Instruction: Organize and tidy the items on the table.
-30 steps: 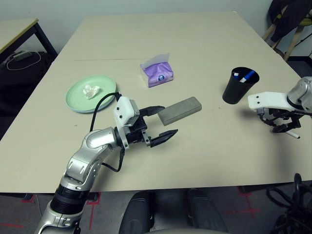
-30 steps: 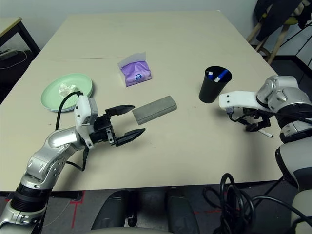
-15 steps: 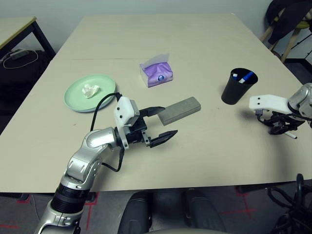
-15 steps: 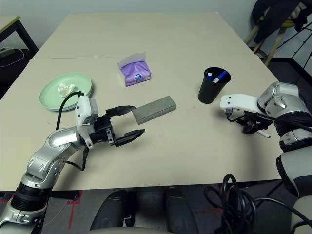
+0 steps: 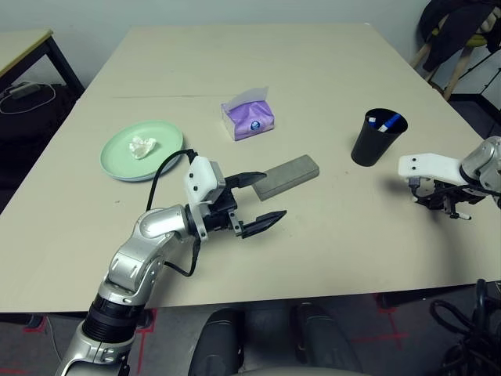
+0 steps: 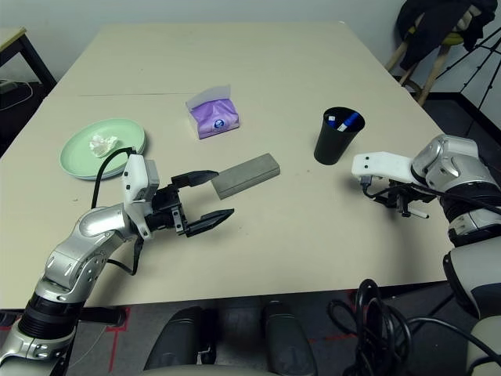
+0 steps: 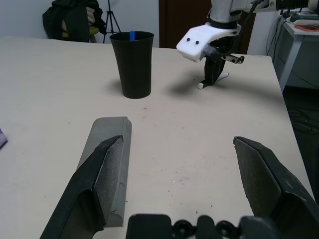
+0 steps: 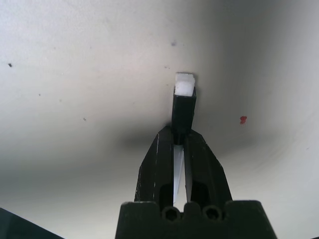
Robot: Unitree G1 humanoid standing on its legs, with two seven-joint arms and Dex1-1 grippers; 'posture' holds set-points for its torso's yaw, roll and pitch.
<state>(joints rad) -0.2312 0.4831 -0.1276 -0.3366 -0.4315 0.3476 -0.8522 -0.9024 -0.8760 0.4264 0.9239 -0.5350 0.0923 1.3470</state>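
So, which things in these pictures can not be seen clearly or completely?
- Marker: in the right wrist view the right tool is shut on it and covers most of it; in the left eye view it is too small to read.
- Cup: what stands inside is hidden by its wall, apart from the blue and white tips.
- Case: in the left wrist view a finger of the open left tool covers part of it.

I can't read the print on the purple tissue pack (image 5: pixel 250 119). The pens in the black cup (image 5: pixel 375 138) show only their tips above the rim. My right gripper (image 8: pixel 180 144) covers most of the white marker (image 8: pixel 184 84); its fingers pinch it.
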